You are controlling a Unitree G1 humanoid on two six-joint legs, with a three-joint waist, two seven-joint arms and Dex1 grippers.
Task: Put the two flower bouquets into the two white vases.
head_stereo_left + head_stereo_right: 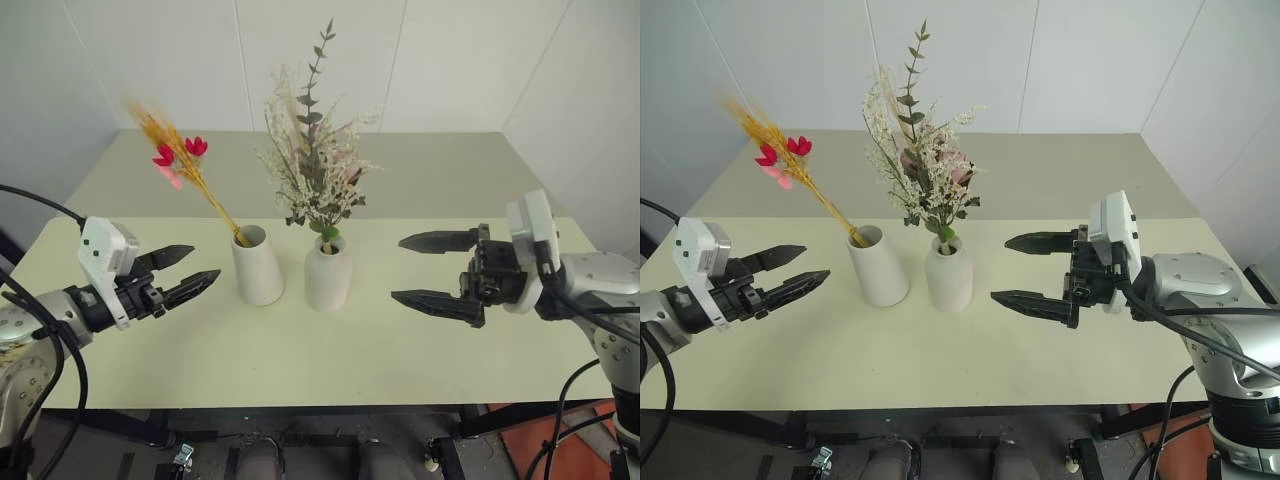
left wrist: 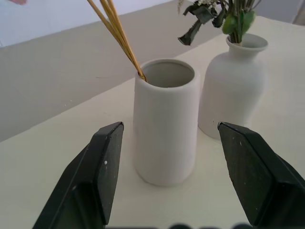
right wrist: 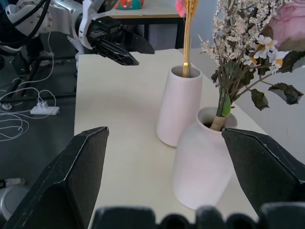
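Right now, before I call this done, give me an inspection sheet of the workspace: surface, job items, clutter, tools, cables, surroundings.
Surface: pale table, bare around the vases.
Job's things: yellow-orange stalk bunch leans in the tapered cone vase; cream-white bouquet stands in the rounded narrow-neck vase. Vases side by side, upright.
Clutter: nothing seen on the table.
Tools: left tool open, empty, apart from the cone vase; right tool open, empty, apart from the rounded vase.
Cables: black cables along both arms; white leads on the floor.
Surroundings: white walls behind; a second table beyond.
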